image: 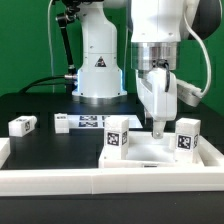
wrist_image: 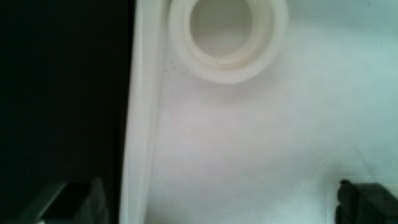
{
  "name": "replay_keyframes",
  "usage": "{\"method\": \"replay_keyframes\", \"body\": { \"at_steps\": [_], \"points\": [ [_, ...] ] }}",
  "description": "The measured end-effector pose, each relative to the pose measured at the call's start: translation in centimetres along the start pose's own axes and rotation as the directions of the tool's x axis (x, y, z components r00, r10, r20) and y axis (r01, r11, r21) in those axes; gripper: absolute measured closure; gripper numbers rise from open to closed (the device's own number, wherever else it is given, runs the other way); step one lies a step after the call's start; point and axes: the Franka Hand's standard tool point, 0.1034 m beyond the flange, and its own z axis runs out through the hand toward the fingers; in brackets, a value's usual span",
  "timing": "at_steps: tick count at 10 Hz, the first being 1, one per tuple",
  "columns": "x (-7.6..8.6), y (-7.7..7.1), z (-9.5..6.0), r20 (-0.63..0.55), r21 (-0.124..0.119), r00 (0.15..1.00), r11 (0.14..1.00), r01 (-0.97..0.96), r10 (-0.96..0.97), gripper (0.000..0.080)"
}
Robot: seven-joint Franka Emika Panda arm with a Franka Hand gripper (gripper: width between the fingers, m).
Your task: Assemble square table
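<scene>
The white square tabletop (image: 150,152) lies underside up near the front wall. Two white legs stand upright on it, one at the exterior view's left (image: 118,136) and one at its right (image: 187,138), both showing black-and-white tags. A third leg (image: 22,125) lies loose on the black table far to the left. My gripper (image: 158,133) hangs between the two standing legs, just above the slab, open. In the wrist view the gripper (wrist_image: 222,205) shows dark fingertips (wrist_image: 365,198) wide apart over the tabletop's (wrist_image: 267,130) edge, with a round socket (wrist_image: 231,40) ahead. Nothing is held.
The long white L-shaped border wall (image: 100,176) runs along the front and up the right side. The marker board (image: 85,122) lies flat in front of the robot's base (image: 100,75). Cables trail at the back left.
</scene>
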Motion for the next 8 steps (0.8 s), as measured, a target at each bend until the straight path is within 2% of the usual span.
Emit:
{"method": "replay_keyframes", "body": {
  "at_steps": [1, 2, 3, 5, 7, 8],
  "points": [
    [0.2, 0.1, 0.3, -0.008, 0.016, 1.000, 1.000, 0.006, -0.006, 0.0150],
    [0.1, 0.3, 0.5, -0.006, 0.012, 1.000, 1.000, 0.003, -0.003, 0.0150],
    [0.2, 0.2, 0.6, -0.011, 0.032, 1.000, 0.999, 0.001, -0.001, 0.0150],
    [0.4, 0.7, 1.2, -0.013, 0.022, 1.000, 1.000, 0.005, -0.004, 0.0150],
    [0.9, 0.7, 1.7, -0.014, 0.033, 1.000, 0.999, 0.006, -0.006, 0.0150],
    [1.2, 0.9, 2.0, -0.014, 0.031, 1.000, 1.000, 0.004, -0.003, 0.0188]
  ]
}}
